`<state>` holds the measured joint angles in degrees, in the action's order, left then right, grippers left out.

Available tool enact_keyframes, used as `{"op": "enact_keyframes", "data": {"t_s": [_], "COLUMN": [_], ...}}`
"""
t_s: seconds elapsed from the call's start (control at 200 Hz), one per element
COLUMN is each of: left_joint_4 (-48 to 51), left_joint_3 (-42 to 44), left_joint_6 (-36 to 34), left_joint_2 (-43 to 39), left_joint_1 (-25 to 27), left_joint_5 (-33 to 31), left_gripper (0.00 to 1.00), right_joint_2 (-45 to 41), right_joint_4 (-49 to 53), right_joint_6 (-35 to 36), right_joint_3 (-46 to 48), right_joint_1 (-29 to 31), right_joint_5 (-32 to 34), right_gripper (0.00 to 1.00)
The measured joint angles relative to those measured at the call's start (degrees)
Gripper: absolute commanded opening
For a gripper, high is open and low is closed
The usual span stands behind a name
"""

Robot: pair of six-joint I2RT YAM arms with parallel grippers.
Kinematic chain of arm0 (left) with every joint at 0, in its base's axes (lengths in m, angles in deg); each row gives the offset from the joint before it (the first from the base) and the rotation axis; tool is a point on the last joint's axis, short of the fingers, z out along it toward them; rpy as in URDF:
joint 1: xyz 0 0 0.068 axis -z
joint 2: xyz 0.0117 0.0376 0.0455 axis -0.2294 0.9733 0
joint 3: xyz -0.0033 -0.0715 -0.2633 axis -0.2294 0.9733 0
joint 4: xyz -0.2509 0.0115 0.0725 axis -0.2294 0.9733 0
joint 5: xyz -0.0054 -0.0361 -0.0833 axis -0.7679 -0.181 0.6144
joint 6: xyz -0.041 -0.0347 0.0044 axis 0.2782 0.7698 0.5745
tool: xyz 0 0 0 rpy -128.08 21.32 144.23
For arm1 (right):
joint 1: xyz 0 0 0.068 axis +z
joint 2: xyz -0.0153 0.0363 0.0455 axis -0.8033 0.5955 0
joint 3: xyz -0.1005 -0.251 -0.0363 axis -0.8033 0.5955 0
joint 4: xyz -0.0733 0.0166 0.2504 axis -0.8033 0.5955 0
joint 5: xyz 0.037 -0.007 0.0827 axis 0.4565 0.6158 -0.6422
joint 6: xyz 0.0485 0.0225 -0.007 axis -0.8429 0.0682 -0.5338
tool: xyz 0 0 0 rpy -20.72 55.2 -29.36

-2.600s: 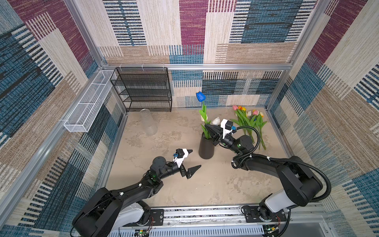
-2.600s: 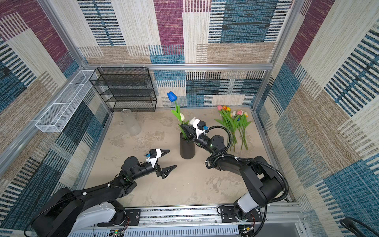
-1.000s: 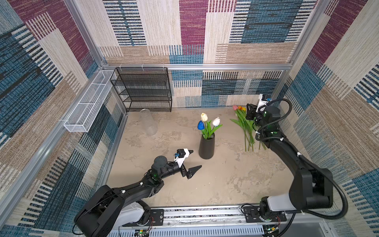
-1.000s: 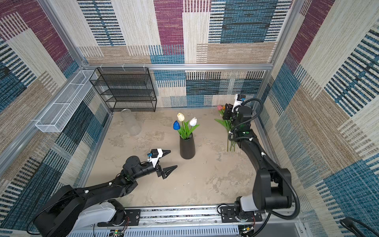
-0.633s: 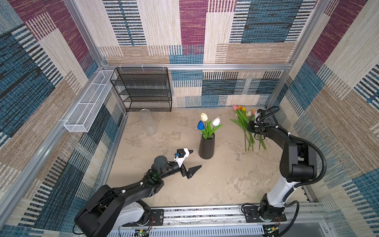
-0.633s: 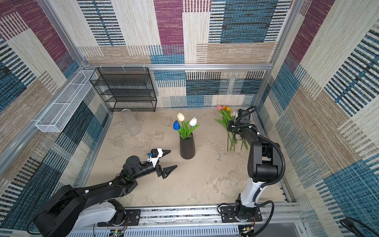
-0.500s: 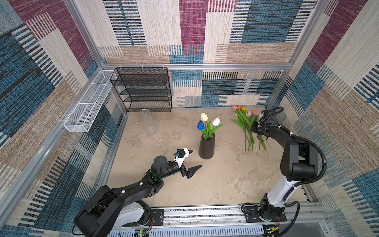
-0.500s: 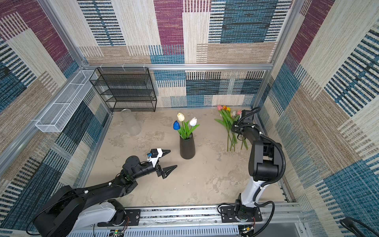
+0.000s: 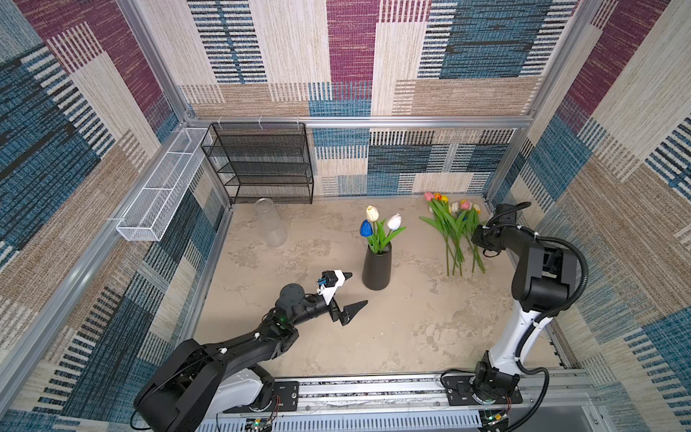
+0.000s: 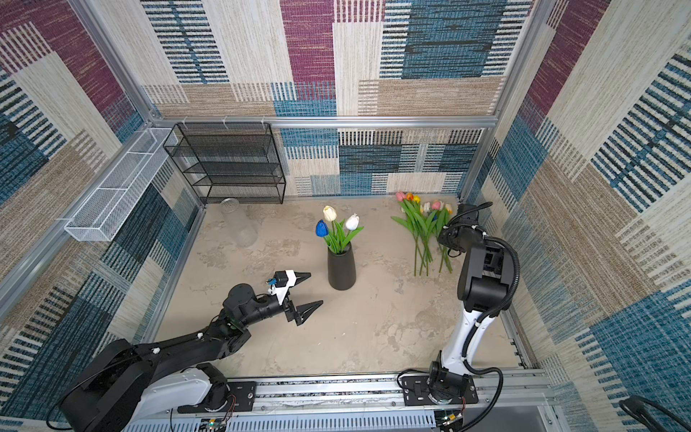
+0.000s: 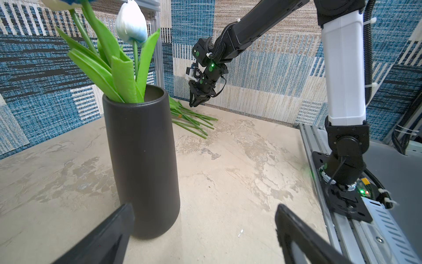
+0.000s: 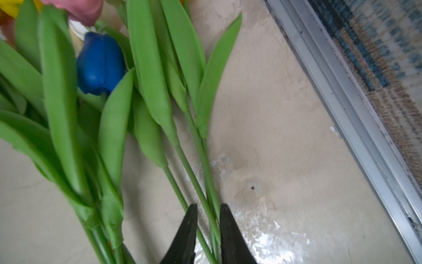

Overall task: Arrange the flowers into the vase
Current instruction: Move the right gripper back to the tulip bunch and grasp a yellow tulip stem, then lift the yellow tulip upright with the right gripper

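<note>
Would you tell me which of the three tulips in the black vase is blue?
The blue tulip, leaning towards the clear glass vase; the cream tulip and the white tulip stand beside it.

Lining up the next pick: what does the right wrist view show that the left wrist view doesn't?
Only right wrist: a blue tulip head among the loose flowers, and stems in the narrow gap of the right claw; grip unclear. Only left wrist: the dark vase holding tulips, and the wide-open left claw. Both: the right claw over the loose flowers on the table.
</note>
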<state>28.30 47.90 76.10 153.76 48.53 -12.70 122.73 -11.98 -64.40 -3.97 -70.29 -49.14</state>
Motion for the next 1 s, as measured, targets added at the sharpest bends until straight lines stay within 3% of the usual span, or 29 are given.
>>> {"op": "enact_keyframes", "data": {"t_s": [0.12, 0.286, 0.516, 0.877, 0.997], "left_joint_4": [0.11, 0.11, 0.11, 0.07, 0.07], "left_joint_3": [-0.11, -0.11, -0.15, -0.42, -0.44], "left_joint_6": [0.0, 0.02, 0.02, 0.02, 0.04], "left_joint_2": [0.2, 0.31, 0.39, 1.27, 1.44], "left_joint_1": [0.0, 0.0, 0.0, 0.0, 0.0], "left_joint_5": [0.0, 0.0, 0.0, 0.04, 0.09], "left_gripper": [1.0, 0.99, 0.99, 0.99, 0.99], "right_joint_2": [2.14, 4.13, 3.63, -0.79, -2.27], "right_joint_4": [0.31, 0.57, 0.81, 3.78, 4.9], "right_joint_6": [0.66, 1.09, 1.11, 1.33, 1.92], "right_joint_3": [-1.14, -2.16, -2.4, -2.91, -2.95], "right_joint_1": [-0.07, -0.04, -0.04, 0.02, 0.31], "right_joint_5": [0.0, -0.9, -1.36, -1.84, -2.16], "right_gripper": [0.25, 0.1, 0.03, 0.08, 0.02]}}
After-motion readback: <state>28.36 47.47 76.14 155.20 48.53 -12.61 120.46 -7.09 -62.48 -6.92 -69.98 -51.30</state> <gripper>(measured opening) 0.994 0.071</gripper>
